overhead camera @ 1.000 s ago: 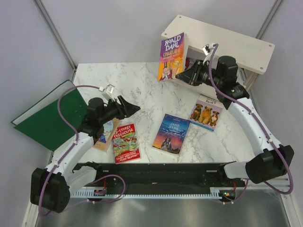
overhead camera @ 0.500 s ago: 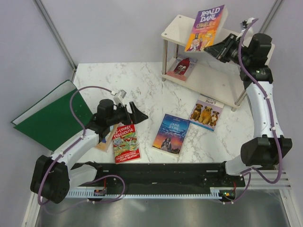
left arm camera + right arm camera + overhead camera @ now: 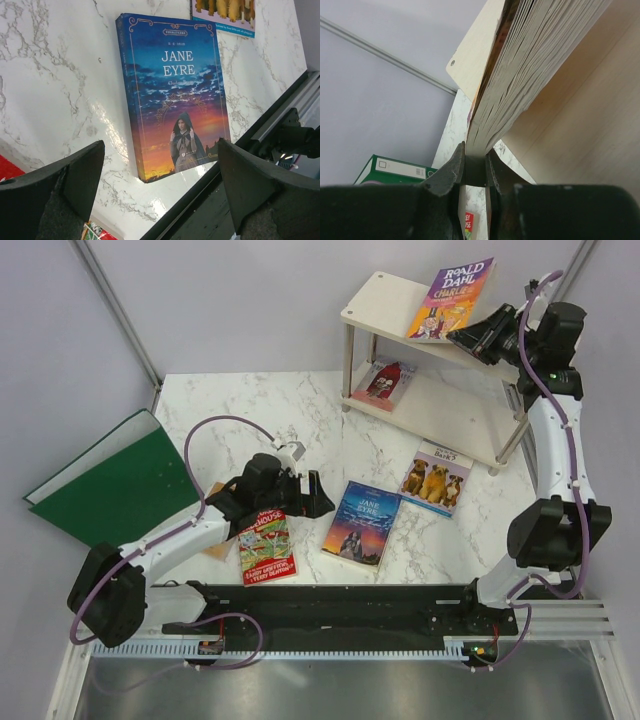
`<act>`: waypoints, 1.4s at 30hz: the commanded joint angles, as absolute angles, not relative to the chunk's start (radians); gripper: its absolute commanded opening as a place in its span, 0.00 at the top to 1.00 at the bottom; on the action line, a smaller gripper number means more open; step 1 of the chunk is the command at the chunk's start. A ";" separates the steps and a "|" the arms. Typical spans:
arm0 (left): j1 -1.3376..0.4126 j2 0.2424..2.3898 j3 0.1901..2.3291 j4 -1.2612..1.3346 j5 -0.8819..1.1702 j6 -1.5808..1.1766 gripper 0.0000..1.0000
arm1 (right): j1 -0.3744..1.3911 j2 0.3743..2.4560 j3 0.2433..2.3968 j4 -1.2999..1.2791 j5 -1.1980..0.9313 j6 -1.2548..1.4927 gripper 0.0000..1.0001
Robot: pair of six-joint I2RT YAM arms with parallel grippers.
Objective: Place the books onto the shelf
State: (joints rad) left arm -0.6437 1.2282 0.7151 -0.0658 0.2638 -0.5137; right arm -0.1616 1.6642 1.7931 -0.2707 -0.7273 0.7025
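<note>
**Asker:** Where are your grippers, and where are the books?

**Robot:** My right gripper (image 3: 478, 338) is pinched narrow on the bottom edge of the purple and yellow book (image 3: 450, 295). I hold it upright and leaning over the top board of the shelf (image 3: 385, 300). I cannot tell whether it touches the board. A red book (image 3: 383, 380) already lies on the lower board. My left gripper (image 3: 318, 495) is spread wide and holds nothing. It hangs low over the table (image 3: 300, 410), just beside the blue book (image 3: 362, 522), which lies flat near the front edge. The dog book (image 3: 436, 478) lies near it, and the red and green book (image 3: 266, 545) lies partly under my left arm.

**Asker:** What could go wrong from here?

**Robot:** On the right, I grip only a thin strip of pages (image 3: 535, 55). If I let go while the book stands tilted, I think it could tip and slide off the board. On the left, the blue book (image 3: 172, 90) lies flat on smooth marble, so my fingers (image 3: 75, 175) may push it instead of catching it. It could then skid toward the front rail or into the dog book. A low sweep of my arm could also drag the red and green book.
</note>
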 commanded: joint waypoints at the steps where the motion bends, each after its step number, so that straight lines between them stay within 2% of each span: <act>1: -0.652 1.216 0.730 -0.067 0.215 -0.474 0.00 | -0.179 1.652 1.821 -0.255 -0.752 0.704 1.00; 16: -0.652 1.186 0.712 -0.071 0.213 -0.480 0.01 | -0.199 1.628 1.743 -0.287 -0.712 0.706 0.87; 23: -0.652 1.149 0.709 -0.100 0.207 -0.474 0.02 | -0.201 1.635 1.723 -0.288 -0.658 0.719 0.73; 34: -0.652 1.106 0.698 -0.135 0.199 -0.477 0.02 | -0.201 1.629 1.700 -0.290 -0.650 0.772 0.59; 36: -0.652 1.097 0.696 -0.141 0.196 -0.477 0.02 | -0.201 1.620 1.695 -0.291 -0.652 0.782 0.55; 39: -0.652 1.091 0.696 -0.146 0.198 -0.477 0.02 | -0.201 1.614 1.694 -0.314 -0.653 0.799 0.39; 42: -0.653 1.089 0.695 -0.147 0.199 -0.476 0.02 | -0.201 1.602 1.692 -0.359 -0.655 0.801 0.12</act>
State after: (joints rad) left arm -0.6476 1.1149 0.6971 -0.1398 0.2111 -0.5121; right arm -0.1959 1.6264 1.7077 -0.2707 -0.6792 0.7975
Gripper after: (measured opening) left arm 0.988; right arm 0.688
